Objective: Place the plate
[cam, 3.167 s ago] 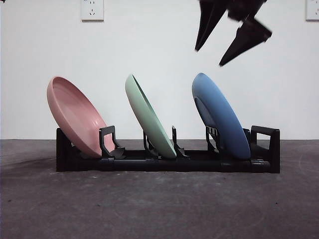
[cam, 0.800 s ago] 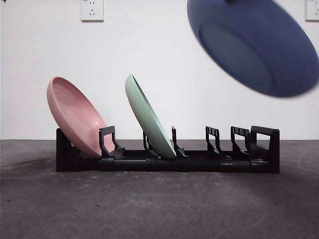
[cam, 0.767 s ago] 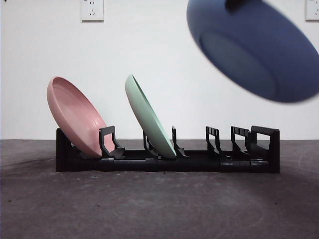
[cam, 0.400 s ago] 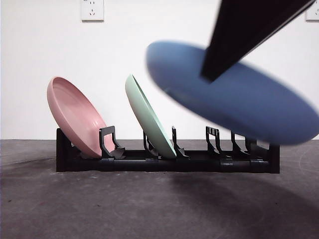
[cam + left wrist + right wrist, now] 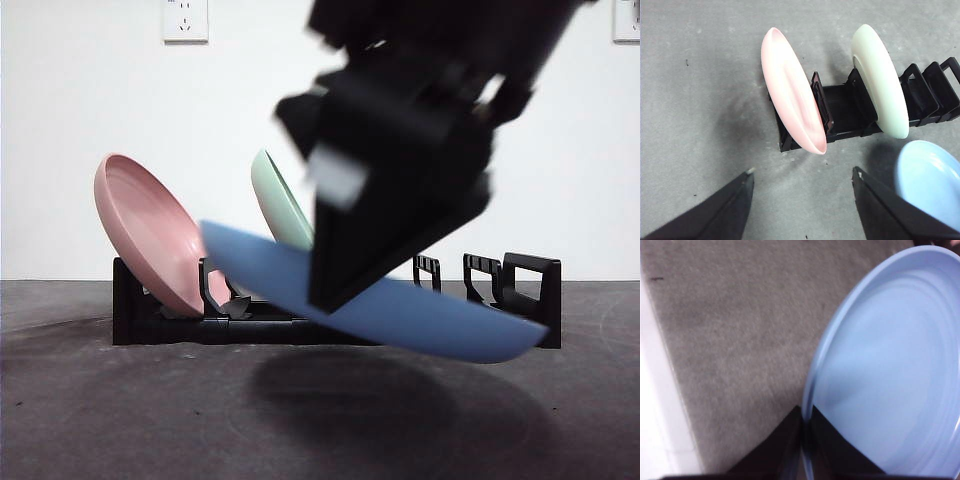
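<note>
My right gripper (image 5: 330,295) is shut on the rim of the blue plate (image 5: 450,325) and holds it almost flat, slightly tilted, just above the table in front of the black rack (image 5: 525,275). The right wrist view shows the jaws (image 5: 805,440) pinching the plate's edge (image 5: 890,365). The pink plate (image 5: 150,230) and the green plate (image 5: 280,205) lean in the rack's left and middle slots. My left gripper (image 5: 802,172) is open and empty above the table, looking down on the rack (image 5: 840,107), the pink plate (image 5: 792,95), the green plate (image 5: 880,80) and the blue plate (image 5: 932,180).
The rack's right slots (image 5: 480,270) stand without a plate. A white wall with a socket (image 5: 185,18) is behind the rack. A pale strip (image 5: 660,415) runs along the grey table's edge in the right wrist view.
The blue plate left the rack's right slot in my right gripper, rose high, then came down and forward, turning from steeply tilted to almost flat near the table.
</note>
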